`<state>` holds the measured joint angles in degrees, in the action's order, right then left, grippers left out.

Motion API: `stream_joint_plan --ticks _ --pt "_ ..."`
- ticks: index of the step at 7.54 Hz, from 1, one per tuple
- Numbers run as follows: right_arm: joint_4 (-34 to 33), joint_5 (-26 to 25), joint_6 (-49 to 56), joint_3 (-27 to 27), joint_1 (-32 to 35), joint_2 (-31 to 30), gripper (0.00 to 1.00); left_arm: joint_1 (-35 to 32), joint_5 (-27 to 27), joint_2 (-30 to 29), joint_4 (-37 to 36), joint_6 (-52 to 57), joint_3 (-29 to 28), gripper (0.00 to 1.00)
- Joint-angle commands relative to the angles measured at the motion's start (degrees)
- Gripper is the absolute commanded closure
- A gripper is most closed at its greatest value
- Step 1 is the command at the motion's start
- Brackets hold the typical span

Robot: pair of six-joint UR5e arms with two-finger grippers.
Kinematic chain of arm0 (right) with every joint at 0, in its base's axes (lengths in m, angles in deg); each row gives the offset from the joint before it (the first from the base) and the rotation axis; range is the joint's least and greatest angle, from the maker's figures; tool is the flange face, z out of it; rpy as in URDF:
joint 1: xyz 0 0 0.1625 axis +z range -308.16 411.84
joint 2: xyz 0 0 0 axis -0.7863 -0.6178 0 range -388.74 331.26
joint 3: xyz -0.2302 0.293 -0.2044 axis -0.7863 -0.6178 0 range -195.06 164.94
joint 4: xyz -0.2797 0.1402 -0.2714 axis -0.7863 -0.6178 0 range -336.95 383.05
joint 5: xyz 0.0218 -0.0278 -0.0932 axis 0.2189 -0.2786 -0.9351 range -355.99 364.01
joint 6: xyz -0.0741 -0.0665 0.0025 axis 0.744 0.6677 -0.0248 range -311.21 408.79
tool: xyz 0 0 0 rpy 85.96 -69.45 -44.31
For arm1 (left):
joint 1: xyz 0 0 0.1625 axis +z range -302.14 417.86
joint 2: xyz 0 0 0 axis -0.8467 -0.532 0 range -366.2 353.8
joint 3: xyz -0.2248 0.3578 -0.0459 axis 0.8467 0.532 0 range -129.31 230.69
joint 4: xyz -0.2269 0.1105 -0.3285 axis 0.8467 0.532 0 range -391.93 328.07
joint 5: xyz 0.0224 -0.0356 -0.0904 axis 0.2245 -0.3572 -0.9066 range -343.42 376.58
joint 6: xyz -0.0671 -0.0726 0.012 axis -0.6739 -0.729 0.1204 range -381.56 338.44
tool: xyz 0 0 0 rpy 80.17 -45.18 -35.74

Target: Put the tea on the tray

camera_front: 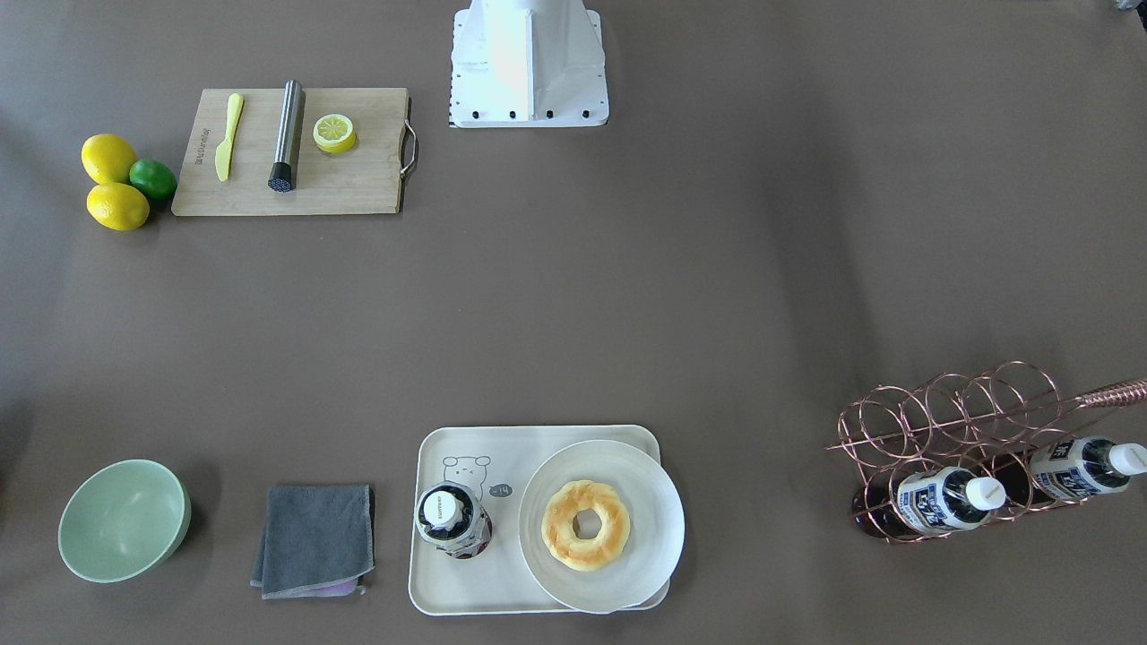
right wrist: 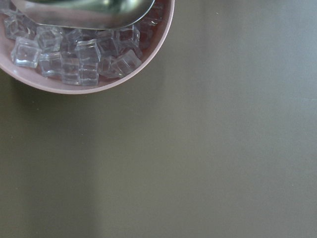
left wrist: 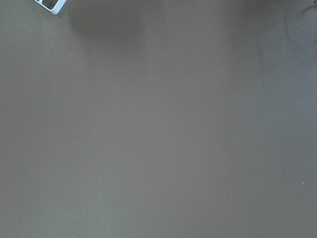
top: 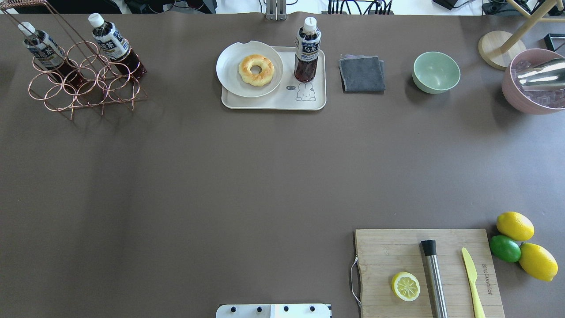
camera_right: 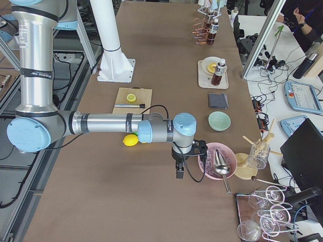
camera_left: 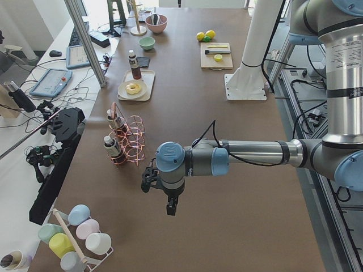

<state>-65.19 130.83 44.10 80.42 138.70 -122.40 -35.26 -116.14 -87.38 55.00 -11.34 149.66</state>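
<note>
At the bench's far edge, tea [top: 307, 51] stands on tray [top: 265, 102]; a nudge could topple it. Spread of left gripper [camera_left: 170, 208], right gripper [camera_right: 179, 173]: cannot tell.

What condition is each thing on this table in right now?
Tea: upright on the tray, capped.
Tray: holds tea and plate.
Plate: carries a doughnut.
Rack bottles: tilted in the wire rack, capped.
Cloth: folded.
Green bowl: empty.
Pink bowl: full of ice.
Lemon half: cut face up.
Left gripper: jaws unclear.
Right gripper: jaws unclear.
</note>
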Motion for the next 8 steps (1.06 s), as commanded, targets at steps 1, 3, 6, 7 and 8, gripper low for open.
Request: stream_joint_plan --ticks 1,3,6,7,8 --pt "0.1 -0.2 -0.1 0.0 0.0 -0.6 0.00 -0.1 0.0 0.4 -0.3 0.0 -0.1 0.01" --pt "0.2 -0.2 -0.1 0.0 0.0 -0.6 0.00 -0.1 -0.1 0.4 -0.1 0.0 0.1 0.01" --pt "0.1 0.1 -0.1 0.0 -0.1 -0.7 0.00 -0.1 -0.1 0.5 0.1 0.1 0.2 0.01" --pt "0.1 0.2 -0.1 0.0 -0.2 -0.7 0.00 -0.1 -0.1 0.5 0.1 0.1 0.2 0.01" --pt "0.1 0.2 -0.1 0.0 -0.2 -0.7 0.00 -0.1 -0.1 0.6 0.0 0.1 0.3 0.01"
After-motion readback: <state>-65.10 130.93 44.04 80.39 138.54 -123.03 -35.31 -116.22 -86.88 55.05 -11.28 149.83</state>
